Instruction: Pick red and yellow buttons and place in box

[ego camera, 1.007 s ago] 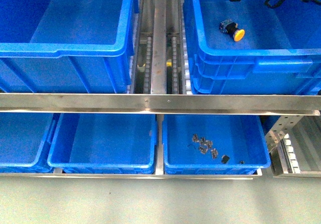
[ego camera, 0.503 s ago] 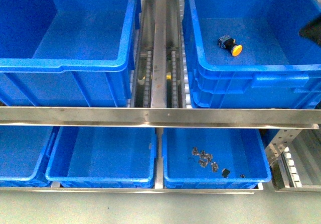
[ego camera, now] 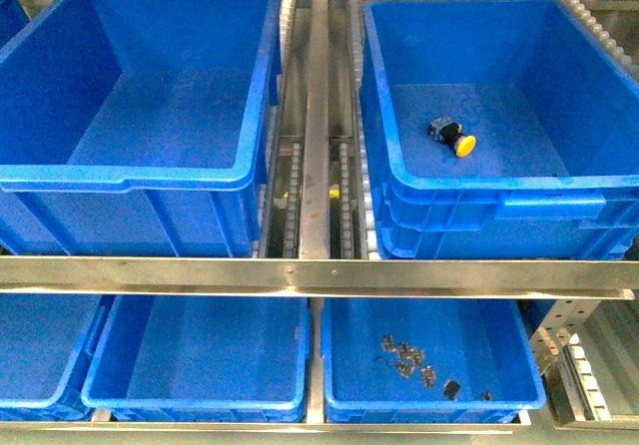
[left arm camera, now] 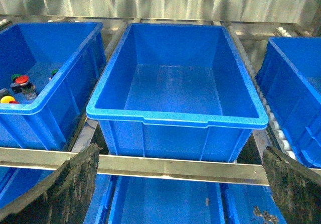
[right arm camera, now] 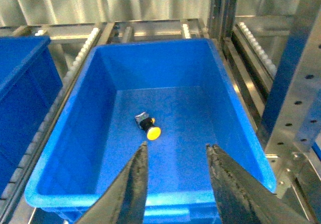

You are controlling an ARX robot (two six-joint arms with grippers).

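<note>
Gone from the front view since a second ago is the right arm, and both upper bins now show whole; I judge one drop complete. Box (ego camera: 499, 206), right: one yellow button (ego camera: 454, 138) on its floor, right gripper (right arm camera: 176, 151) above, parted, holding nothing. Supply bin (left arm camera: 50, 106), far left: remaining buttons (left arm camera: 19, 81) await; left gripper (left arm camera: 180, 151) wide, holding nothing.

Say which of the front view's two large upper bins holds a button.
The right-hand bin with the doubled front rim: a yellow button lies on its floor. The left-hand bin holds nothing.
</note>
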